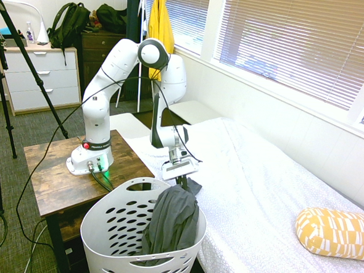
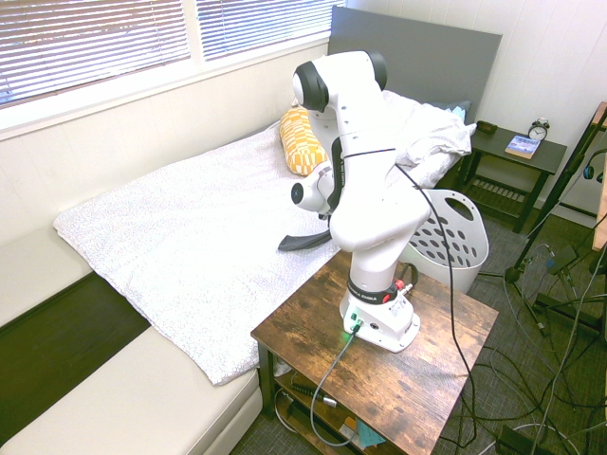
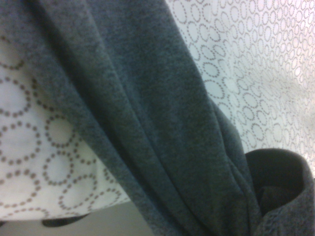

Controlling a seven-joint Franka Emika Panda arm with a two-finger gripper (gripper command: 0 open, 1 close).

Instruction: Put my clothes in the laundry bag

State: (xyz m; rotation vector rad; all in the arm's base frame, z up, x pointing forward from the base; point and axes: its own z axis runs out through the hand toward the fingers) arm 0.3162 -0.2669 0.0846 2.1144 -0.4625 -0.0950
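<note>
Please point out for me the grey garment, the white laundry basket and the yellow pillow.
grey garment [image 1: 173, 226], first exterior view, the part draped over the basket rim.
white laundry basket [image 1: 111, 228], first exterior view, its perforated side wall.
yellow pillow [image 1: 334, 232], first exterior view, its patterned middle.

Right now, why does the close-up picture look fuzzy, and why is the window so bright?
Wrist view: the camera sits so near the dark grey garment that its folds blur; the bedsheet circles look soft too. First exterior view: daylight through the window blinds washes out that side, and the bed looks very white. Second exterior view: lines bend near the edges from the wide lens.
</note>
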